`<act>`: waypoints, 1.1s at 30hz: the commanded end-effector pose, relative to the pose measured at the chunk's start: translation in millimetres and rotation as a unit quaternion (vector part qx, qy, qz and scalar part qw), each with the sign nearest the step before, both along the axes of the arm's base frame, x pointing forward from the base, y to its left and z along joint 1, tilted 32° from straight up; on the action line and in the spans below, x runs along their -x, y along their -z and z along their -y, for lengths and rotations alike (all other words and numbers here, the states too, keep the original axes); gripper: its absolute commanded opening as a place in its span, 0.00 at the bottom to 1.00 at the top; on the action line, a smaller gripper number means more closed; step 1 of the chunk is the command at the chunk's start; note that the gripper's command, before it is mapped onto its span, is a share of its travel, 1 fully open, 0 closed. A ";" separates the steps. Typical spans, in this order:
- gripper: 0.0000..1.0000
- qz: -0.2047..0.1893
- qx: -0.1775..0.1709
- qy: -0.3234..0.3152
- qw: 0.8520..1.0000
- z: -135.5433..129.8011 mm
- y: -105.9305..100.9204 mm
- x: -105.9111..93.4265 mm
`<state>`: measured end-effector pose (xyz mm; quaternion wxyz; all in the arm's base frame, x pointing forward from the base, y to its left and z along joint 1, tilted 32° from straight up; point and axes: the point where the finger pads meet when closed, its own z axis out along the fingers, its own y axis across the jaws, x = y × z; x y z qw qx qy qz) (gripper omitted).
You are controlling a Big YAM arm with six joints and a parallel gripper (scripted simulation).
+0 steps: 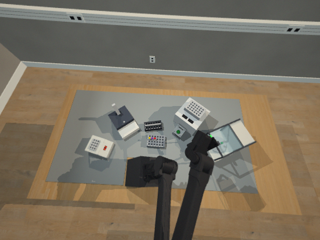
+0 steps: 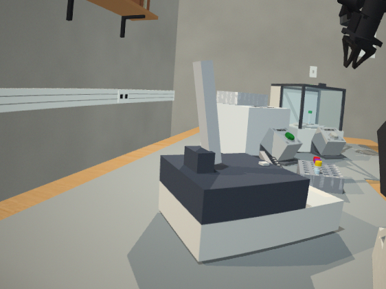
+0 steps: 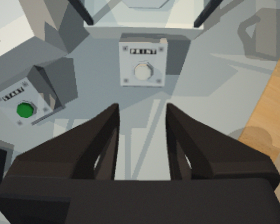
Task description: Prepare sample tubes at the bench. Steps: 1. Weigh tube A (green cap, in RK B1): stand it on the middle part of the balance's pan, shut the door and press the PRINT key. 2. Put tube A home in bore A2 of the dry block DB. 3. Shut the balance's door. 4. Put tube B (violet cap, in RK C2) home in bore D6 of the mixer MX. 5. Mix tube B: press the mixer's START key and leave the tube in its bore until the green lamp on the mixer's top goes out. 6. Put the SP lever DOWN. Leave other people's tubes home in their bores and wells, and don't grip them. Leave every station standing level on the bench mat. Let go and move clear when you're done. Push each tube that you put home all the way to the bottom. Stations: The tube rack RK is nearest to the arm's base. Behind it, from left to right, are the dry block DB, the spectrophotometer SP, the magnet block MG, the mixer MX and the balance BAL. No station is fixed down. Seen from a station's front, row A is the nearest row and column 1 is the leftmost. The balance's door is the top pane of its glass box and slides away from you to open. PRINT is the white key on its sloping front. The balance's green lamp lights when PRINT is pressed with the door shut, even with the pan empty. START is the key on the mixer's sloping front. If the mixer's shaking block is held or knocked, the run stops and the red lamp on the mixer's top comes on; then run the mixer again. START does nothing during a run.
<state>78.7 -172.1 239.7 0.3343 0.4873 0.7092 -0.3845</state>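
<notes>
Tube A, green cap (image 1: 221,143) (image 2: 310,112), stands upright inside the glass box of the balance (image 1: 244,134) (image 2: 303,107). The door looks shut; the green lamp (image 1: 210,136) glows. My gripper (image 2: 350,66) (image 3: 142,111) is partly open and empty, in the air in front of the PRINT key (image 2: 334,136) (image 3: 143,72). Tube B, violet cap (image 1: 152,138) (image 2: 317,160), is in the tube rack (image 1: 161,146) (image 2: 334,185). The mixer (image 1: 179,114) (image 2: 233,128) stands behind its START key (image 1: 178,131) (image 2: 290,136) (image 3: 25,110). The SP lever (image 1: 115,109) (image 2: 207,110) stands up. The dry block (image 1: 109,147) is at left.
A yellow-capped tube (image 1: 150,138) (image 2: 319,163) and a red-capped tube (image 1: 155,138) flank tube B in the rack. The black magnet block (image 1: 153,126) lies behind the rack. The spectrophotometer (image 1: 128,130) (image 2: 254,203) stands between the dry block and magnet block.
</notes>
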 end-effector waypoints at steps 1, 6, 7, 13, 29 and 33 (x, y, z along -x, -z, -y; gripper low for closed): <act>0.30 0.028 0.001 0.006 1.000 -6.3 -25.8 -1.9; 0.30 0.027 0.001 0.006 1.000 -8.4 -28.4 -2.2; 0.30 0.027 0.001 0.006 1.000 -8.4 -28.4 -2.2; 0.30 0.027 0.001 0.006 1.000 -8.4 -28.4 -2.2; 0.30 -0.118 -0.018 -0.110 0.987 23.5 -57.2 -11.3; 0.30 -0.137 -0.025 -0.120 0.983 32.8 -59.5 -15.3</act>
